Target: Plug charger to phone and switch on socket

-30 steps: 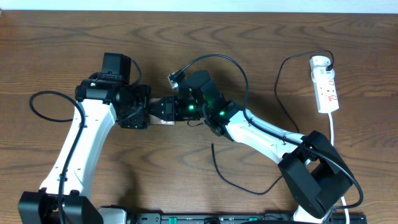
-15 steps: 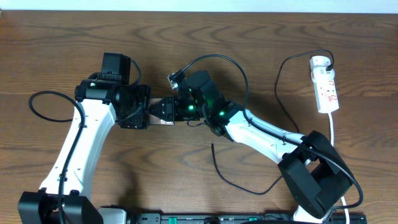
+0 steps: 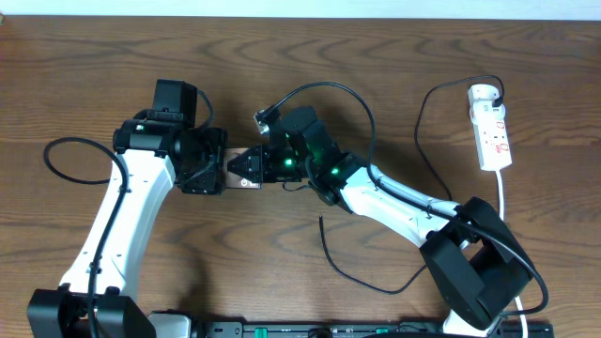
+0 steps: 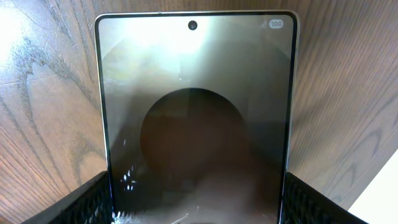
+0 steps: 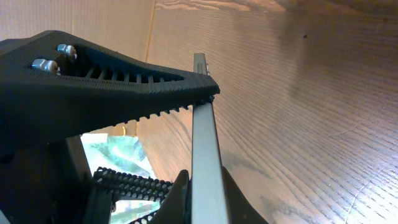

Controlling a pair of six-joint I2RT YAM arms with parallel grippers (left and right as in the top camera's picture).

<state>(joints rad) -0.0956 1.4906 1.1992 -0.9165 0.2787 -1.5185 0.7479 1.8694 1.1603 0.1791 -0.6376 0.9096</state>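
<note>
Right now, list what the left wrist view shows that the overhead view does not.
Only the left wrist view: the phone face close up, with its camera hole, a "100" badge, and the left gripper's fingers against both long edges. Only the overhead view: the socket and the charger, its tip lying free on the table. Both: the phone and the wooden table.

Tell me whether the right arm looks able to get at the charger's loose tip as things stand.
Probably not yet: the right gripper seems shut on the phone, which the left gripper also holds. The charger tip lies on bare table close by, so once freed the way looks open.
</note>
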